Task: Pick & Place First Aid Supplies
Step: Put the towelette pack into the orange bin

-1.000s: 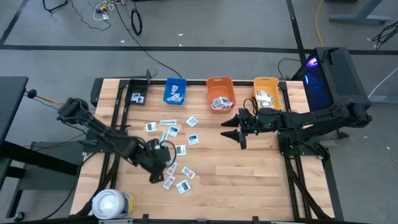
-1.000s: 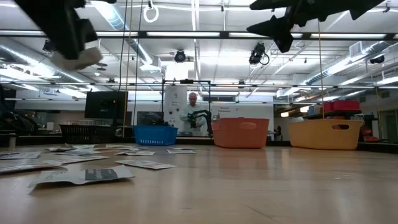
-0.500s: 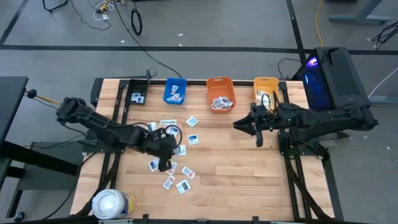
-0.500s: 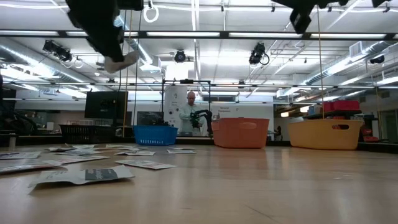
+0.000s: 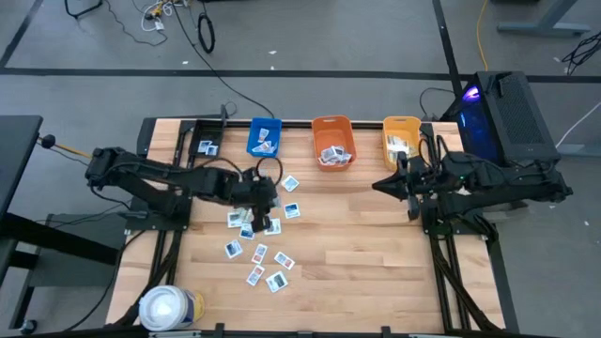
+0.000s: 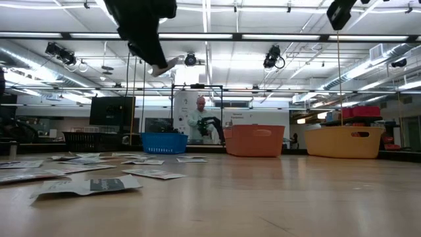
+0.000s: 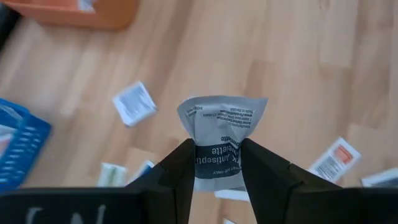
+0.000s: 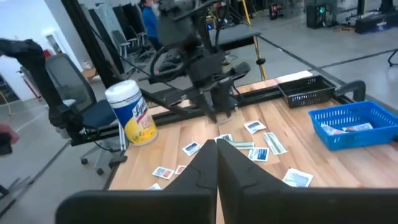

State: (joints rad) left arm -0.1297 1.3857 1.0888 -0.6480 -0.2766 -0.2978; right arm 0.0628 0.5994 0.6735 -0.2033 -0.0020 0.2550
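The first aid supplies are small white packets scattered over the left half of the wooden table (image 5: 258, 253), with more in the bins. My left gripper (image 5: 260, 212) hangs above the scatter, shut on one white packet with black print (image 7: 221, 121). In the low view this packet (image 6: 164, 66) sticks out below the dark gripper, high above the table. My right gripper (image 5: 379, 185) is shut and holds nothing. It stays high at the right, in front of the yellow bin (image 5: 402, 139), and points toward the table's left. My left gripper pinches the packet's narrow, crumpled end (image 7: 217, 163) between its two fingers (image 7: 180, 168). The fingers slant downward toward the table. The packet's wider free end (image 7: 222, 111) fans out beyond the fingertips. The packet is lifted clear of the table.
A blue bin (image 5: 265, 137), an orange bin (image 5: 331, 141) and the yellow bin stand along the far edge, with a small black tray (image 5: 207, 147) to their left. A white canister (image 5: 169, 308) stands at the near left corner. The table's right half is bare wood (image 5: 357, 253).
My left gripper has swung from the near left part of the scatter toward the far edge and the right, rising a little, with the packet still pinched. My right gripper has drawn back toward the table's right edge, risen and shut.
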